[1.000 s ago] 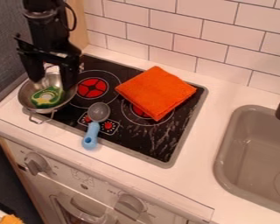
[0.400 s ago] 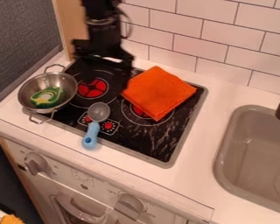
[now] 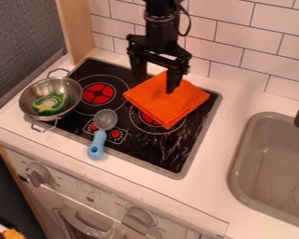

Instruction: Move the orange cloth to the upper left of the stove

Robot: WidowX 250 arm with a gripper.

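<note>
White tiles (image 3: 239,51) line the wall behind a pale counter (image 3: 239,100), where we log one black stove (image 3: 158,151) and, to its right, one grey sink (image 3: 267,163). We count one orange cloth (image 3: 167,106), lying flat over part of the burner on the stove's right side; one metal pan (image 3: 67,88) with two loop handles, straddling the stove's left edge; one green-and-yellow piece (image 3: 50,103) inside it; and one spoon (image 3: 97,144), grey head on the stove, blue handle toward the front. Two knobs (image 3: 36,173) mark the oven front.

We note one arm (image 3: 161,28), dropping near-vertically from the top edge. Its gripper (image 3: 156,87) points down at the cloth's back part, claw spread wide, one finger overlapping the cloth in our view; contact we cannot tell.
</note>
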